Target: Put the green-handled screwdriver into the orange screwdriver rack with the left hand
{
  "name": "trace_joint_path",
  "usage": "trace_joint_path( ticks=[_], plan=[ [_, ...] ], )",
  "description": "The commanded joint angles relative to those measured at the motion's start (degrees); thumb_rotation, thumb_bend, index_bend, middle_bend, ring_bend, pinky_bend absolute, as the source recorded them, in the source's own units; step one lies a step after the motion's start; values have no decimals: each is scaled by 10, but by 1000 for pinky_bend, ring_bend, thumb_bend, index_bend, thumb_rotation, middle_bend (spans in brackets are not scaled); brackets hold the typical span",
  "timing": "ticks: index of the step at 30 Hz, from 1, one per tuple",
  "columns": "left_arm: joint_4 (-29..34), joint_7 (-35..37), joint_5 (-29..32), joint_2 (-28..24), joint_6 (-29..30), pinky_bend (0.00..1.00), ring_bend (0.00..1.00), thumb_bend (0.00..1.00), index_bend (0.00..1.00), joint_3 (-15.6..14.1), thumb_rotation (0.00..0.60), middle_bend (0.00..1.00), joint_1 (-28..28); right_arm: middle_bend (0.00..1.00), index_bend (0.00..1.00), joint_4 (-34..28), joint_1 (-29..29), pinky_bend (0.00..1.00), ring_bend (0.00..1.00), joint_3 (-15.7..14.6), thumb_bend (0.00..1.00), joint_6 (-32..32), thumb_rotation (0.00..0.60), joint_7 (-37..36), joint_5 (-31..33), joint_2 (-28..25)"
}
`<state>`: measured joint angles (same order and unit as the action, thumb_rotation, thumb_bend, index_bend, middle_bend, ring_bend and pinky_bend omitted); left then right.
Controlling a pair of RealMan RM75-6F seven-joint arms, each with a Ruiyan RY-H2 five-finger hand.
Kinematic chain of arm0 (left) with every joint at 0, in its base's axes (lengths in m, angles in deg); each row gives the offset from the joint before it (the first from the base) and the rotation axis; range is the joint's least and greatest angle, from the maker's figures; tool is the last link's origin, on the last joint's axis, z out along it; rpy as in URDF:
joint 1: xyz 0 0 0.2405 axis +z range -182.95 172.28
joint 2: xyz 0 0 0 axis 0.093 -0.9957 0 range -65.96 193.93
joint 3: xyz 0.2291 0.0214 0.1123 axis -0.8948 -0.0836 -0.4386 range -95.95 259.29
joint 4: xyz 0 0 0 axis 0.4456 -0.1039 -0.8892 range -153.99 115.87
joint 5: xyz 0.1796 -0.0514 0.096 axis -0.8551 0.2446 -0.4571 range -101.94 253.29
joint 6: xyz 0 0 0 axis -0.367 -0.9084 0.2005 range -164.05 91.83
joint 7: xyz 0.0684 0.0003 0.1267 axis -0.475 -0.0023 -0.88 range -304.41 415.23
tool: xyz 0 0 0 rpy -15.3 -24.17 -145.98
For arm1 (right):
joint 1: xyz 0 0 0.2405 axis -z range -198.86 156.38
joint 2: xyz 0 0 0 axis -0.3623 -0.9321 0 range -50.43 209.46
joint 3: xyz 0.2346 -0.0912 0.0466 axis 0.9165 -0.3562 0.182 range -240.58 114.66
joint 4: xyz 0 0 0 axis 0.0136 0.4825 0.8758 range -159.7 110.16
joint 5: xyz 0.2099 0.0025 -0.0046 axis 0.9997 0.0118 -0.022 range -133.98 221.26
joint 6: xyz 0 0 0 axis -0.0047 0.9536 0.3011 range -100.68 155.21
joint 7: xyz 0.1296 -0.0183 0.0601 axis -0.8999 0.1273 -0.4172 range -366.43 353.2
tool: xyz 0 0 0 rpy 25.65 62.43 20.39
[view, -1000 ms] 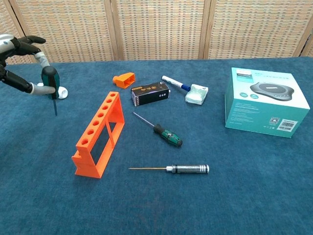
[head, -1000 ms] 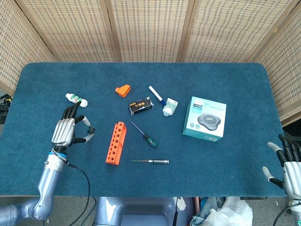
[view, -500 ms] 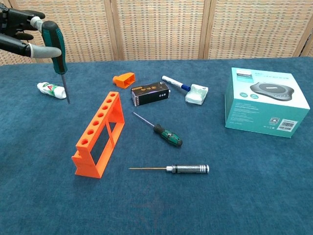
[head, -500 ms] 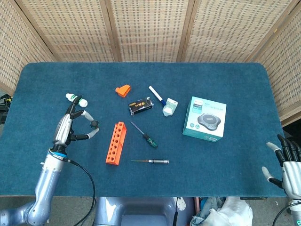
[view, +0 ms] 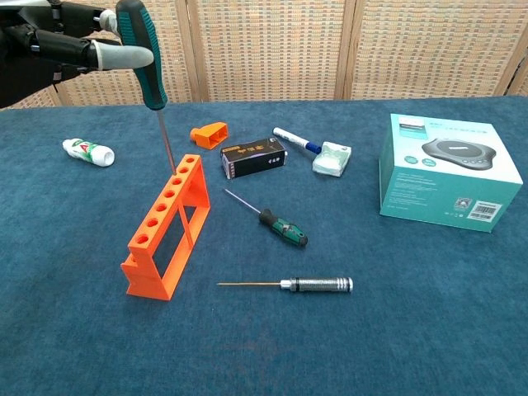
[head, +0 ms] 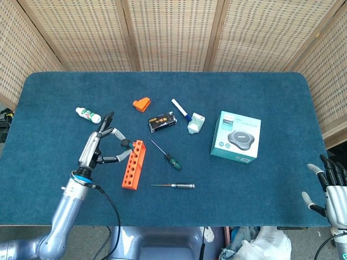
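My left hand (view: 70, 48) pinches the green-handled screwdriver (view: 142, 62) by its handle at the top left of the chest view. The screwdriver hangs nearly upright, tip down. Its thin shaft ends just over the far end of the orange rack (view: 165, 227), beside the farthest holes; I cannot tell if the tip is inside one. In the head view the left hand (head: 100, 149) is just left of the rack (head: 134, 164). My right hand (head: 332, 189) is held above the table's front right corner, fingers spread, holding nothing.
A second screwdriver with a green-black handle (view: 280, 224) and a silver-handled one (view: 313, 285) lie right of the rack. Behind it are an orange block (view: 209, 134), a black box (view: 253, 157), a marker (view: 297, 140) and a white tube (view: 87, 152). A teal box (view: 450, 173) stands at the right.
My left hand has carried the screwdriver up and to the right, from beside the white tube to the far end of the rack. The right hand has not moved.
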<state>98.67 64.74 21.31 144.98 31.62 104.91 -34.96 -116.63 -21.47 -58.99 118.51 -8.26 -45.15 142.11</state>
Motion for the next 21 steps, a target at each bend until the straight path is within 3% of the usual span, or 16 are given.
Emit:
trace_joint_path(
  ticks=[1,9,21],
  plan=[
    [9,-8,2,3,3,0,0,272,620,-1,600,0,-4,0,174,0,0,0,0,0,258,0,600,-1,0,0],
    [52,3,16,-23,-2,0,0,272,622,-5,600,0,6,0,174,1,1,0,0,2,258,2,600,-6,3,-2],
    [55,14,19,-42,-7,0,0,272,627,-8,600,0,11,0,174,-2,0,0,0,-1,258,1,600,2,-2,0]
  ],
)
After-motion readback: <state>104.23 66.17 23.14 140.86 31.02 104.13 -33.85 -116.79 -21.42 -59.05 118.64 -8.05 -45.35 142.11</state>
